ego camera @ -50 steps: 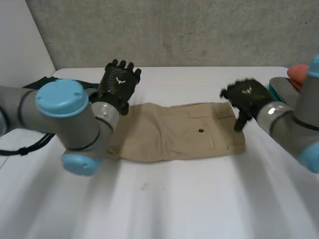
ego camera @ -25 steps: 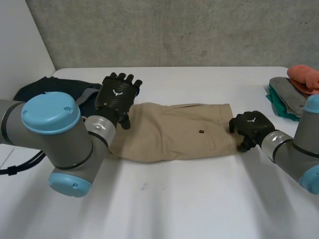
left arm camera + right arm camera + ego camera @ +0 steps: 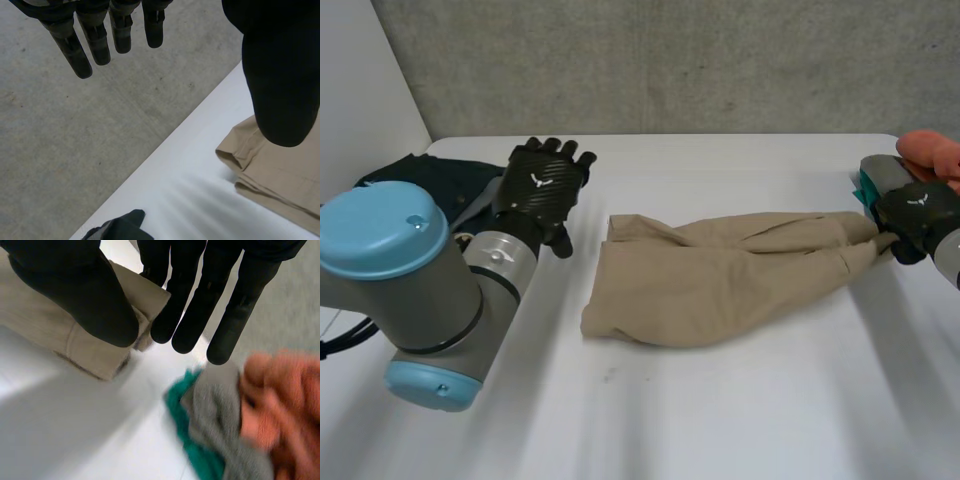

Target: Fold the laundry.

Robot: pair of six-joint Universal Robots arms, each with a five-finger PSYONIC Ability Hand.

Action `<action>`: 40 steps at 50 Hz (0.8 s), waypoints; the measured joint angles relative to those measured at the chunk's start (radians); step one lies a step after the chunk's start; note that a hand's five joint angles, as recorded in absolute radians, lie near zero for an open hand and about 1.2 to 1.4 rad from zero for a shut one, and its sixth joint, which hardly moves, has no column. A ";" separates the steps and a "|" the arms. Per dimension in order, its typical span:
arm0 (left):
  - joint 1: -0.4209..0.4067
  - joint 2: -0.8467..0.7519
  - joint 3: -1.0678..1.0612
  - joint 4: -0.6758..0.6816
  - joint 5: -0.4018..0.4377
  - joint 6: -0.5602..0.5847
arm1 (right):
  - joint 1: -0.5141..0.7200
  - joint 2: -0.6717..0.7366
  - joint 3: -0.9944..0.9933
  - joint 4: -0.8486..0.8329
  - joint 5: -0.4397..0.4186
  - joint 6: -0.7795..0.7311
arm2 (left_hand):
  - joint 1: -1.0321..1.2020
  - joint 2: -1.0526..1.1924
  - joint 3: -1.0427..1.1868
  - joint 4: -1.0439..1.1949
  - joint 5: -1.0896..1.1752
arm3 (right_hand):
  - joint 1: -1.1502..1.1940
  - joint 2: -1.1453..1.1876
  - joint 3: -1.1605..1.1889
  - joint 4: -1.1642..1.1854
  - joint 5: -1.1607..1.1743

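Head view has our right hand [image 3: 918,215] pinching one end of the tan shorts [image 3: 720,275] near the right edge of the tabletop [image 3: 740,410]; our left hand [image 3: 542,185] hovers open (empty). We should lay them flat before folding.

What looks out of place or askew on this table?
The tan shorts are not lying flat: the right hand pinches one end beside the stack of clothes, so that end is bunched narrow and the cloth is wrinkled and slanted. The left hand hovers open, off the shorts.
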 measured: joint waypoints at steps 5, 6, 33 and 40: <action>0.013 0.024 -0.016 0.000 0.000 -0.027 | 0.171 -0.006 -0.052 -0.053 -0.037 -0.048 | 0.000 0.000 0.000 0.000 0.000 | 0.010 0.008 0.002 0.001 0.005; 0.015 0.027 -0.016 0.000 0.000 -0.033 | 0.211 -0.005 -0.058 -0.073 -0.050 -0.052 | 0.000 0.000 0.000 0.000 0.000 | 0.010 0.008 0.002 0.001 0.005; 0.069 0.050 0.096 0.000 -0.008 -0.146 | 0.645 0.145 -0.235 -0.212 -0.006 0.317 | 0.000 0.000 0.000 0.000 0.000 | -0.869 -0.962 -0.978 -0.990 -0.965; -0.010 -0.039 0.246 -0.087 -0.008 -0.216 | 0.499 0.037 -0.200 -0.080 0.022 0.601 | 0.000 0.000 0.000 0.000 0.000 | -0.869 -0.962 -0.978 -0.990 -0.965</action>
